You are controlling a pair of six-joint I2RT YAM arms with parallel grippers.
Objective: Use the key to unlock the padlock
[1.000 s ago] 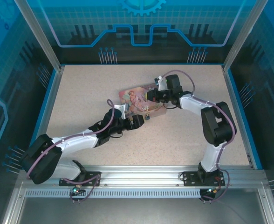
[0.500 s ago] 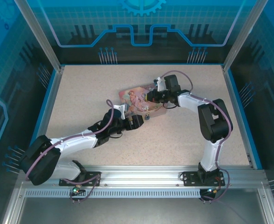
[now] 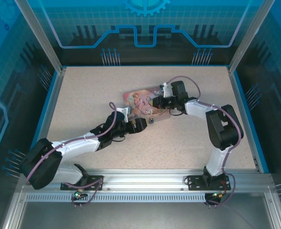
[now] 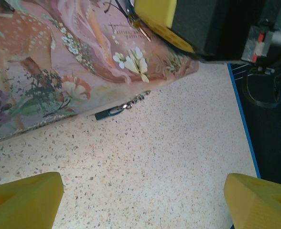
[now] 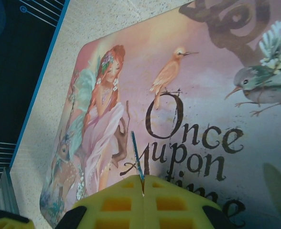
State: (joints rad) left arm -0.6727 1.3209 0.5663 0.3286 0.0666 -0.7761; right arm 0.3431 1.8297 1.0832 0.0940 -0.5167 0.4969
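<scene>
**A:** Where is the padlock (image 4: pixel 113 111)?

**B:** It lies flat on the speckled table (image 4: pixel 155 157), just beside the lower edge of the pink tin (image 4: pixel 45 62). Its blue body points left, and the thin metal part runs up to the right. It probably touches the tin's edge, but the shadow there makes that hard to tell.

**A:** And the key (image 5: pixel 136 155)?

**B:** It is pinched in the right gripper (image 5: pixel 143 188). The two yellow pads are pressed together and a thin sliver sticks out from the seam. It is seen edge-on over the tin's lid, near the painted fairy and the words "Once upon".

**A:** So the right arm is over the tin, not the lock?

**B:** Yes. In the left wrist view its black body and yellow pad hang above the tin's right corner. That is up and to the right of the padlock and apart from it.

**A:** What about the left gripper (image 4: pixel 141 202)?

**B:** Its jaws are spread wide and hold nothing. One yellow tip sits at each bottom corner of its camera view, with bare table between them. The padlock lies ahead of the tips, not between them.

**A:** Is anything else close by?

**B:** The table's blue border (image 4: pixel 237 100) runs down the right side, well away from the lock. From above, the left gripper is at the tin's near edge and the right one is over the tin.
</scene>
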